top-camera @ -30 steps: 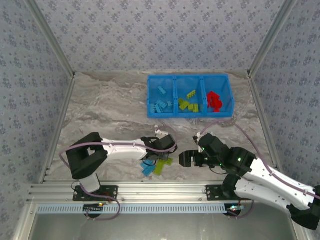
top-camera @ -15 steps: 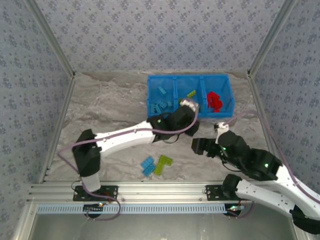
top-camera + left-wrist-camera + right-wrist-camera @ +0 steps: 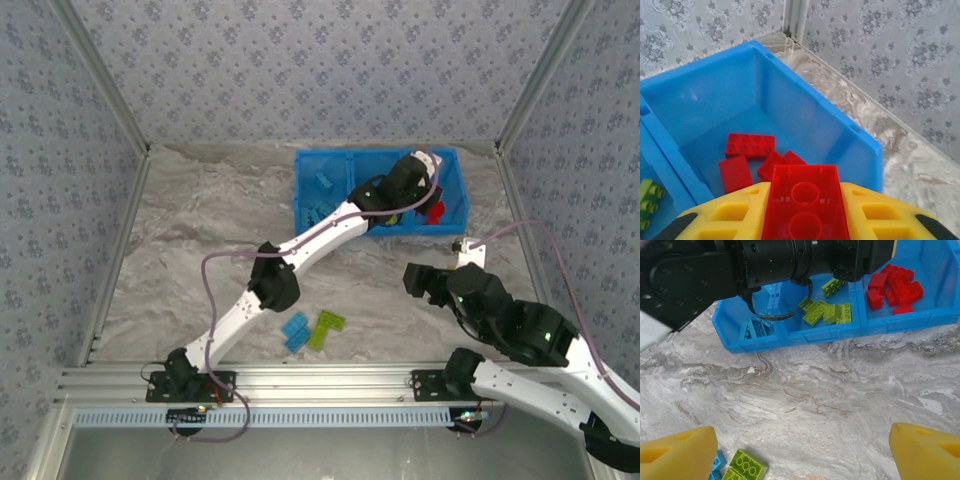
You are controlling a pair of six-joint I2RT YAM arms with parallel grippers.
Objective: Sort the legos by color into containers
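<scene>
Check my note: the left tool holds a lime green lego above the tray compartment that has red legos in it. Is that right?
Not quite. The lego in the left tool is red, not lime green, as the left wrist view shows. The rest stands: it is held above the compartment with red legos in it.

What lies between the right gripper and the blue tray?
Bare marble tabletop, nothing else: the right wrist view shows it from the right gripper up to the tray's front wall.
</scene>
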